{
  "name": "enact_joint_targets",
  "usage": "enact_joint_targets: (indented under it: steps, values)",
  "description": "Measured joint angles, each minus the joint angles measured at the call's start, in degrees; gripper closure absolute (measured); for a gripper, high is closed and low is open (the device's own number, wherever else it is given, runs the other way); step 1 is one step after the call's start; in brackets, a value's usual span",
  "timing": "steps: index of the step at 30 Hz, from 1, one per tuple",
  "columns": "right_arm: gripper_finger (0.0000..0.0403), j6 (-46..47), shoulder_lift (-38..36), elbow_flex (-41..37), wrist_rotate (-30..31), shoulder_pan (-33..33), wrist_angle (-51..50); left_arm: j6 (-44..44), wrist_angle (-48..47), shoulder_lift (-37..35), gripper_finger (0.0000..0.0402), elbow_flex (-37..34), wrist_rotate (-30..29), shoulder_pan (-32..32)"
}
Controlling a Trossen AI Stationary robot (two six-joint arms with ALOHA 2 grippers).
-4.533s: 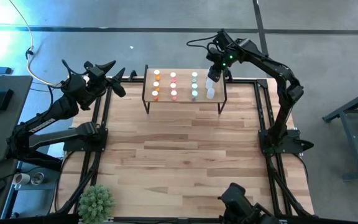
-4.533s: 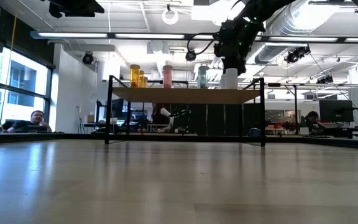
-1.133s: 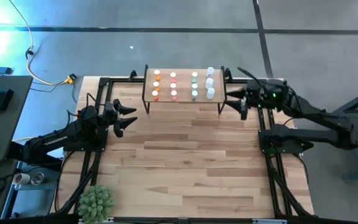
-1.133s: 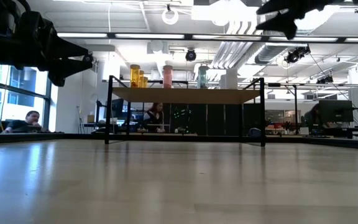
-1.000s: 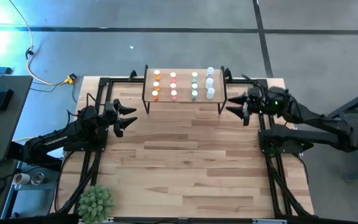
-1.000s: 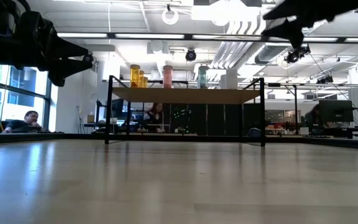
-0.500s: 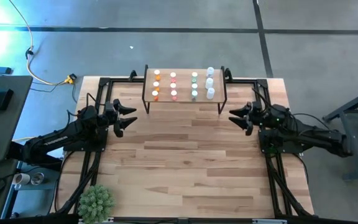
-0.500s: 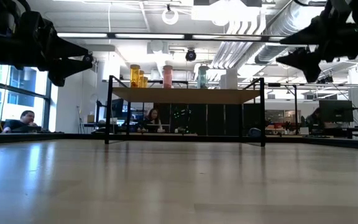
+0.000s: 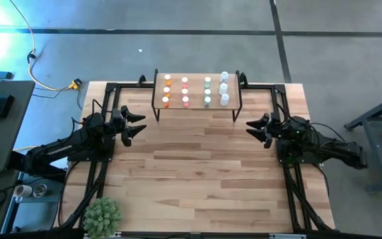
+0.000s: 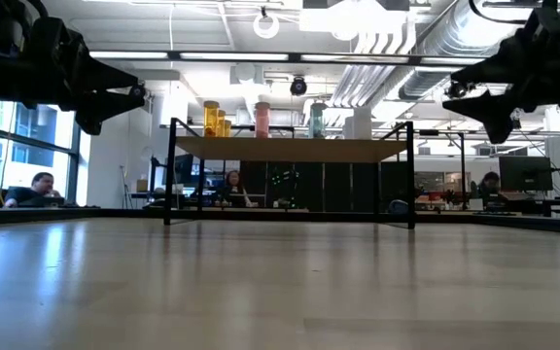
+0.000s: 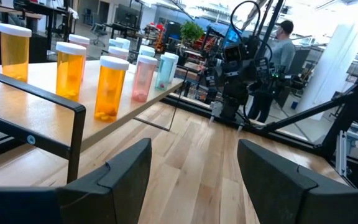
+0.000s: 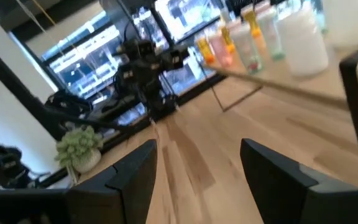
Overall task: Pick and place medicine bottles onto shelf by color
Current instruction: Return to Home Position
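The left gripper (image 9: 136,124) hangs over the left side of the table (image 9: 197,174), its 2 fingers spread apart with nothing between them. The right gripper (image 9: 256,131) hangs over the right side, facing the left one across the bare wood, its fingers likewise parted and empty.

The shelf (image 9: 195,91) stands between the 2 grippers but farther toward the table's back edge than either, well apart from both. On it stand 12 medicine bottles (image 9: 185,81), upright and white-capped, in 4 rows of 3:
- The orange bottles (image 9: 167,90) are nearest the left gripper.
- The pink bottles (image 9: 185,99) come next.
- The green-blue bottles (image 9: 207,90) follow.
- The clear bottles (image 9: 224,89) are nearest the right gripper.

Past the left gripper's parted fingers (image 11: 126,168), the orange row comes first, and the right arm (image 11: 235,68) shows beyond the shelf. Past the right gripper's fingers (image 12: 132,171), a clear bottle (image 12: 303,37) is closest.

A small green plant (image 9: 103,216) stands at the table's near left corner, in front of the left gripper and well apart from it.
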Motion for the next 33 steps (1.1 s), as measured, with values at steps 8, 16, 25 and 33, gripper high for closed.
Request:
enact_joint_targets:
  steps: [8, 16, 25, 33]
  values:
    - [0.0181, -0.03, -1.58, -0.04, 3.36, 2.75, -4.4, 0.0, 0.0, 0.0, 0.0172, 0.0, 0.0, -0.01]
    - [0.0181, -0.39, -1.56, -0.04, 3.46, 2.79, -6.22, 0.0, -0.01, 0.0, 0.0172, 0.0, 0.0, 0.01]
    - [0.0181, -0.5, -1.54, -0.04, 3.46, 2.79, -6.3, 0.0, -0.01, 0.0, 0.0172, 0.0, 0.02, -0.01]
    - [0.0181, -0.52, -1.54, -0.04, 3.46, 2.79, -6.31, 0.0, -0.01, 0.0, 0.0172, 0.0, 0.01, 0.0]
